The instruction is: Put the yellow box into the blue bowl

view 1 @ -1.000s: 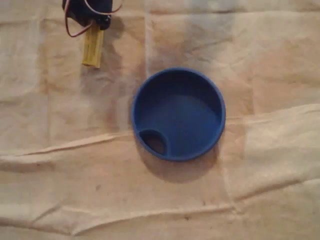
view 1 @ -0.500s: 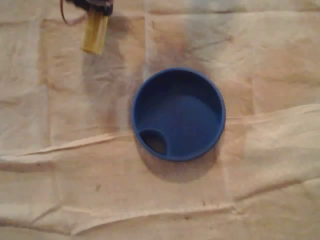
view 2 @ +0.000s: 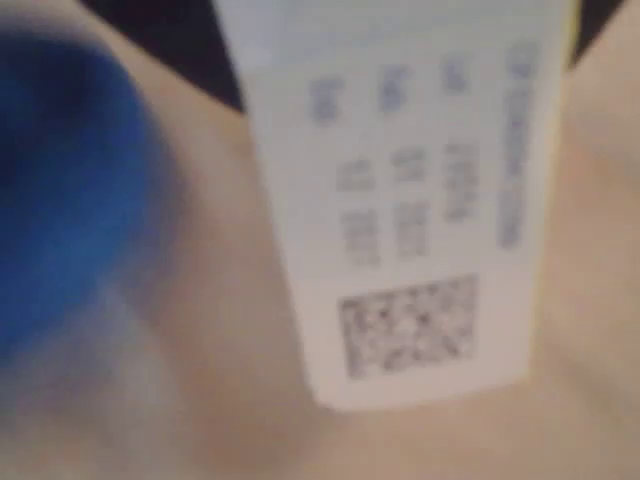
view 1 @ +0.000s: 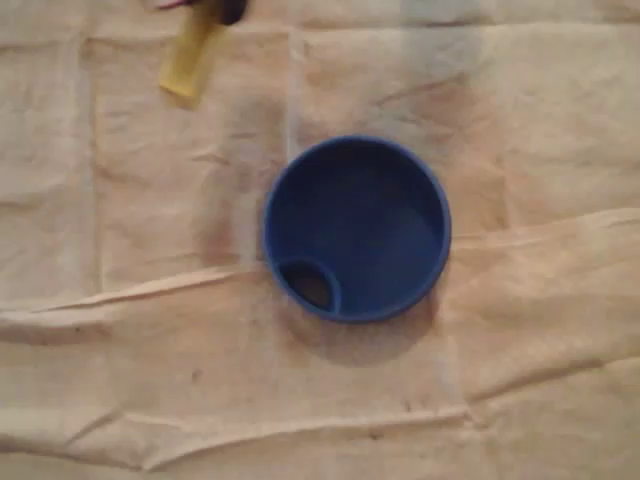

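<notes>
Claw is sitting at the top edge of the overhead view, clenched on the upper end of the yellow box. The box is hanging tilted, with its free end pointing down-left. My read: gripping one end is leaving the other clear to go in first. The blue bowl is resting open and empty on the cloth covering the bench, well apart from the box, down-right of it. The wrist view is staring at the box's white label with its code square, and the bowl is blurring in at left, so it isn't under the box yet. The box is needing a carry over the rim before release.
</notes>
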`<action>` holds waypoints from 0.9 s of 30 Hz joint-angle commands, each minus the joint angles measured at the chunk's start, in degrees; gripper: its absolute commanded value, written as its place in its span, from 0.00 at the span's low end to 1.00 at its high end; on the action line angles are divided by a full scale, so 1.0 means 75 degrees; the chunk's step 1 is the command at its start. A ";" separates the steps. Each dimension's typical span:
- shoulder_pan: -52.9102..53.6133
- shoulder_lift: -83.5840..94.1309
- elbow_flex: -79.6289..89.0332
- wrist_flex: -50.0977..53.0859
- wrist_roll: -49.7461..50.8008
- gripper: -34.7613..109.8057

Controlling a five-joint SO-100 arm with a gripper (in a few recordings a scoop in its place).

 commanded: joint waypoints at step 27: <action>-0.3211 -0.0094 -0.0527 -0.1887 0.6668 0.24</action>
